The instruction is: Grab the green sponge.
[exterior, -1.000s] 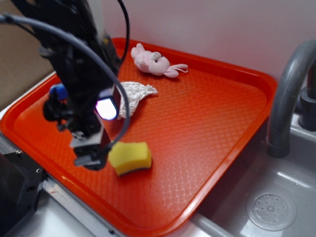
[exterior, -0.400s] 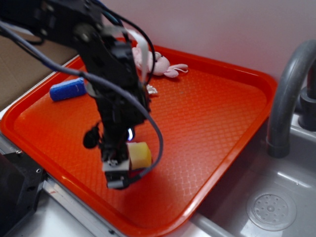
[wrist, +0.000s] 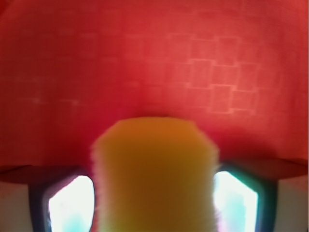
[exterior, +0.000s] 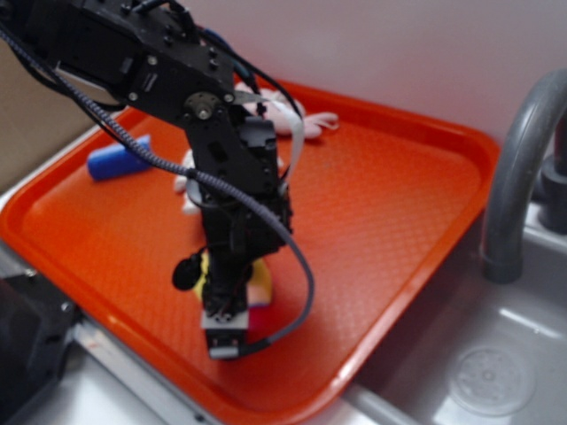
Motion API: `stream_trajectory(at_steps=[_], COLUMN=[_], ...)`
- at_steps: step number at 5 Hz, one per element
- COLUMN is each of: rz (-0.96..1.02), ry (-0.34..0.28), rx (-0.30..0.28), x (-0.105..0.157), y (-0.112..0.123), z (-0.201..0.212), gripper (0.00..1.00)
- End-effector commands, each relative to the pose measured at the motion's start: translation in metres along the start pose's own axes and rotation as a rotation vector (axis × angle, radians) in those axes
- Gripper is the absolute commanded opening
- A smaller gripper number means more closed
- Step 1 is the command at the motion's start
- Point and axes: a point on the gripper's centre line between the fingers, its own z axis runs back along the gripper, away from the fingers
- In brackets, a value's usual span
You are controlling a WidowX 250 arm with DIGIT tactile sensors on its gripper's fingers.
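The green sponge (exterior: 260, 289) shows as a yellow foam block near the front edge of the orange tray (exterior: 399, 204), mostly hidden behind the black arm. My gripper (exterior: 228, 329) has come down over it, pointing at the tray. In the wrist view the sponge (wrist: 154, 169) fills the gap between the two bright fingers (wrist: 70, 203), its sides level with their inner faces. The jaws stand wide, and the foam does not look squeezed. The dark scouring face is not visible.
A blue block (exterior: 118, 159) lies at the tray's back left. A white cloth wad (exterior: 188, 184) and a pink plush toy (exterior: 299, 117) sit behind the arm. A grey faucet (exterior: 516, 177) and the sink basin (exterior: 483, 376) are to the right.
The arm has come down, and the gripper now straddles the sponge. The sponge has stayed put.
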Motion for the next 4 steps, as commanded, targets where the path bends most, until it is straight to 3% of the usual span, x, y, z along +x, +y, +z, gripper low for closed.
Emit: stream_trajectory(at_steps=[1,2,3,4], rz=[0.004,0.028,0.237,0.402], ry=[-0.053,-0.046,-0.078,-0.152], rx=[0.02,0.044,0.034,-0.021], x=[-0.003,0.0,-0.003,-0.002], y=[-0.005,-0.002,0.024,0.055], z=[0.015,0.023,0.067,0.107], gripper=[0.0,0.0,0.0,0.0])
